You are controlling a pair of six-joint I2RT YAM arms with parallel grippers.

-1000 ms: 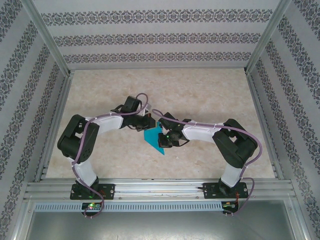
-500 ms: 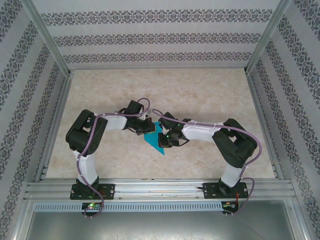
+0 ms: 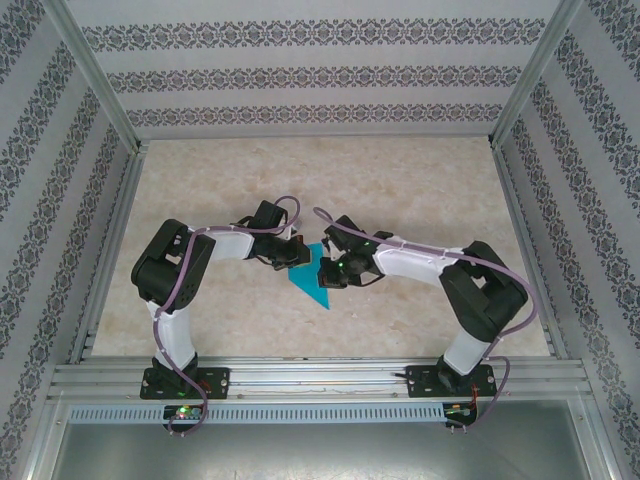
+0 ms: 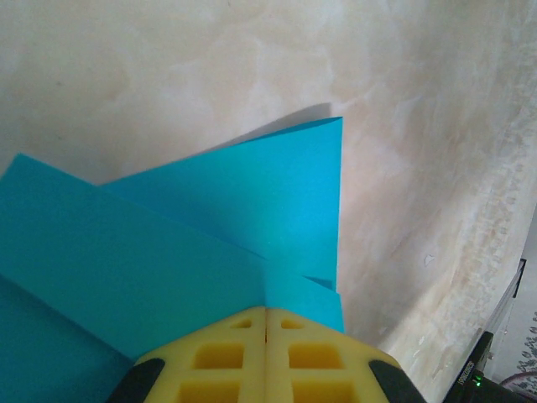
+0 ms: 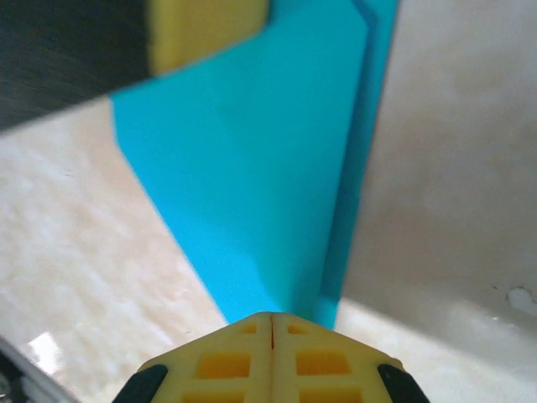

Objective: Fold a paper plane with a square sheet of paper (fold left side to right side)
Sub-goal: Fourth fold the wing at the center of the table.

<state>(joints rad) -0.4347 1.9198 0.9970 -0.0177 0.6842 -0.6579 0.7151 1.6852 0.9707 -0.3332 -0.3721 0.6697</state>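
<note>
Your left gripper [image 3: 291,256] is shut tight, its two yellow fingertips [image 4: 239,336] squeezed together. The tips sit on the near edge of the blue paper [image 3: 311,279]. The paper seems to be pinched between them, so it looks like a grab, not a push down. Your right gripper [image 3: 334,272] is shut tight too. In the right wrist view its tips [image 5: 243,336] hover over the pointy end of the paper, and a yellow pad [image 5: 205,29] of the left gripper shows at the far end.

The paper lies flat on the table [image 3: 400,190], about in the middle, between your two grippers. It is partly folded. One flap lies over another, and a long straight crease runs down it.

I think you are making a fold. To do it well, push down softly with one gripper so the paper cannot slide. Rub the other one slowly along the crease, from one end to the other. Go gently, because thin paper can wrinkle or tear. Check that the edges line up before you press hard.

I see no box, bowl or tray here. The paper rests right on the table.
</note>
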